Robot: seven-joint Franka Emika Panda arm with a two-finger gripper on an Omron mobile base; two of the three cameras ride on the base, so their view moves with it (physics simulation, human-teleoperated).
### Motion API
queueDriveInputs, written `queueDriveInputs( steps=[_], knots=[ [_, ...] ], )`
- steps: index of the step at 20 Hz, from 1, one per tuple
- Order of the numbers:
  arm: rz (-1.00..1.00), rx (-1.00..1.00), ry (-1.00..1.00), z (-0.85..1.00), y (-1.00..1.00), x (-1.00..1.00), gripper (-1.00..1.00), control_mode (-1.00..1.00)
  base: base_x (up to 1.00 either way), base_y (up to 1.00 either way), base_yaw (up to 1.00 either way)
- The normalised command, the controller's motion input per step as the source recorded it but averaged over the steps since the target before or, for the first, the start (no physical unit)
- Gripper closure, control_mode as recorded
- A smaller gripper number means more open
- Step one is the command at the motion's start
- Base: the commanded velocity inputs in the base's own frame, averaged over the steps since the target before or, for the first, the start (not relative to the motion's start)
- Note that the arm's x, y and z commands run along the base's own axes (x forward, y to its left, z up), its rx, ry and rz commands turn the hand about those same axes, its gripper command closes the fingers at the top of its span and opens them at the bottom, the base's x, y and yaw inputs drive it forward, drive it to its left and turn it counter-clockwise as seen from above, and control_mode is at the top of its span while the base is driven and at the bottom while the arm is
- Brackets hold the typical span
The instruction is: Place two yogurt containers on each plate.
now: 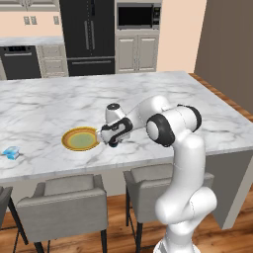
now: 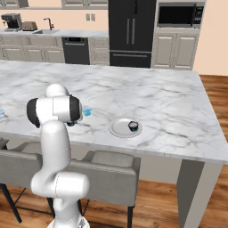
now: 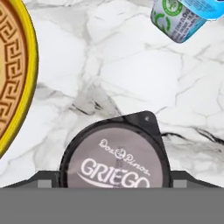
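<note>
The yellow-rimmed plate lies on the marble island with nothing on it. Just to its right my gripper hangs low over the counter, open, one finger on each side of a round yogurt container with a dark grey "GRIEGO" lid. That cup stands on the marble beside the plate. A light-blue yogurt container sits a little beyond it. Another light-blue tub lies far left near the counter edge. The white plate carries a dark round cup.
The marble island stretches wide behind the plates. Grey stools stand under its near edge. Cabinets, a black fridge and a microwave line the back wall, far from the work.
</note>
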Motion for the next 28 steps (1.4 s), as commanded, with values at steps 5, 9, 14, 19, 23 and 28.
queueDriveInputs(
  steps=[5, 9, 14, 19, 23, 28],
  knots=[
    [0.0, 0.0, 0.0, 0.0, -0.01, 0.0, 1.0, -1.0, 0.0, 0.0, 0.0],
    [0.0, 0.0, 0.0, 0.07, -0.25, 0.0, 1.0, -1.0, 0.0, 0.0, 0.0],
    [-0.02, 0.05, 0.0, 0.51, -0.65, 0.1, 1.0, -1.0, 0.0, 0.0, 0.0],
    [-0.08, 0.04, 0.01, 0.5, -0.87, 0.18, 1.0, -1.0, 0.0, 0.0, 0.0],
    [-0.12, 0.0, 0.05, 0.23, -0.9, 0.26, 1.0, -1.0, 0.0, 0.0, 0.0],
    [-0.14, 0.0, 0.11, 0.03, -0.93, 0.25, 1.0, -1.0, 0.0, 0.0, 0.0]
  ],
)
